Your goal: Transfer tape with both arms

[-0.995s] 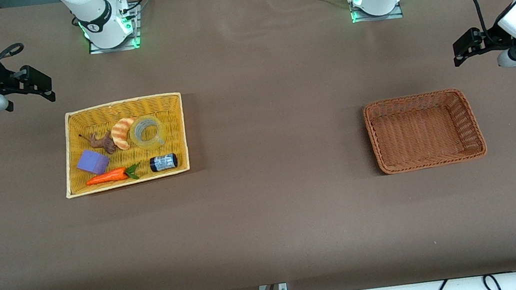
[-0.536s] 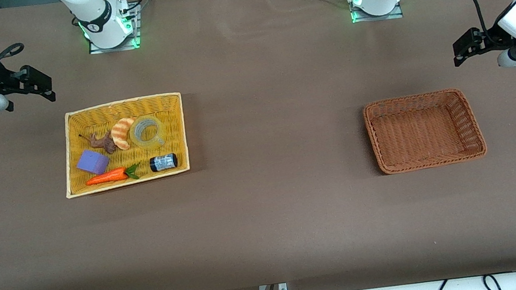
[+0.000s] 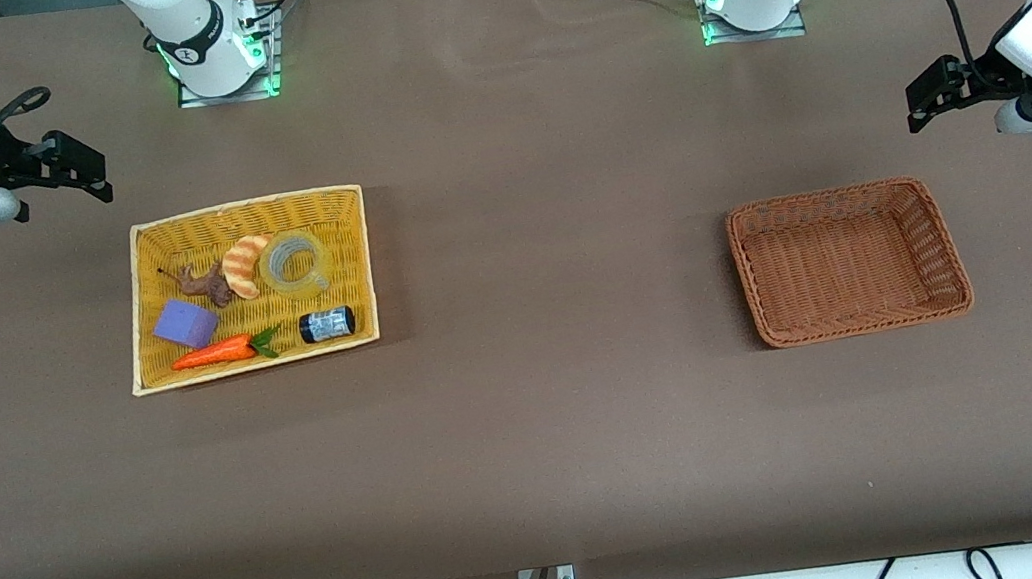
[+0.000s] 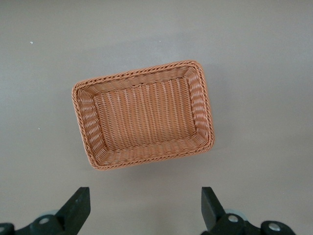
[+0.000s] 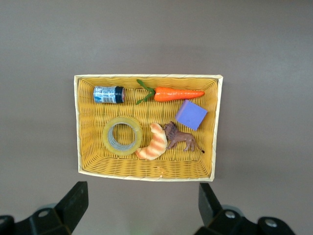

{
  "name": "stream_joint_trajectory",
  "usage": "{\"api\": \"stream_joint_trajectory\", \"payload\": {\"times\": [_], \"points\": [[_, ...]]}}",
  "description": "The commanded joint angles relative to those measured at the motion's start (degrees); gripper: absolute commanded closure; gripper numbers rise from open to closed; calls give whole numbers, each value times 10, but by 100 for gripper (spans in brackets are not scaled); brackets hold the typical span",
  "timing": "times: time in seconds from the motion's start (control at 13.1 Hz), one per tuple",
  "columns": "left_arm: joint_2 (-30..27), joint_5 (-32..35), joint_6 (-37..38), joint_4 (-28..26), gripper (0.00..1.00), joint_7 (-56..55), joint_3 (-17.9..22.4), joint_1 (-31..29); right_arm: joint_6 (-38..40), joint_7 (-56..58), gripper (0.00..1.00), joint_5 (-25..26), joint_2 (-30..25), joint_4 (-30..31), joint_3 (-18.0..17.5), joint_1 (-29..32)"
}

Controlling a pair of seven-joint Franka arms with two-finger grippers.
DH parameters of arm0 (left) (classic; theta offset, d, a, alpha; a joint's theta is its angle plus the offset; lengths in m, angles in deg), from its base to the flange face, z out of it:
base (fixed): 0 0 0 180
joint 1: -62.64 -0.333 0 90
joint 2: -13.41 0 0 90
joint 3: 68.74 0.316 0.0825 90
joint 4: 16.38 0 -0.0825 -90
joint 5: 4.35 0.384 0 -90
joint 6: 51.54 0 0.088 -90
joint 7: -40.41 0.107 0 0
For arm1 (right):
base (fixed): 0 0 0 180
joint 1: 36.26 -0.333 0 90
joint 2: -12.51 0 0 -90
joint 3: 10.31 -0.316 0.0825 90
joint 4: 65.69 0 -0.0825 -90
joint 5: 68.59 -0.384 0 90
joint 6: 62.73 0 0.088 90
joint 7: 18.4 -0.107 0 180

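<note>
Both pincers (image 4: 143, 208) (image 5: 141, 205) aloft, agape

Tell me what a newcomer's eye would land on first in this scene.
The yellow basket toward the right arm's end of the table draws the eye: it holds the tape beside a croissant, with a carrot nearer the front camera. A bare brown basket sits toward the left arm's end. The right tool and left tool hover open by their own baskets.

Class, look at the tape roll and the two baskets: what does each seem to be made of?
Tape: probably glossy translucent plastic film; basket weave shows through its pale yellow ring. Yellow basket and brown basket: woven wicker or plastic imitation, matte; strands visible, actual material unclear.
</note>
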Motion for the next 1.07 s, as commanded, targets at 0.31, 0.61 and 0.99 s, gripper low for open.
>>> {"api": "stream_joint_trajectory", "payload": {"times": [0.31, 0.61, 0.99], "points": [[7, 9, 14, 18, 0, 8, -3, -4, -14, 5, 0, -11, -12, 42, -6, 3], [7, 9, 14, 18, 0, 8, -3, -4, -99, -7, 0, -11, -14, 132, -15, 3], [7, 9, 14, 18, 0, 8, -3, -5, -271, -43, 0, -10, 10, 265, -61, 2]]}}
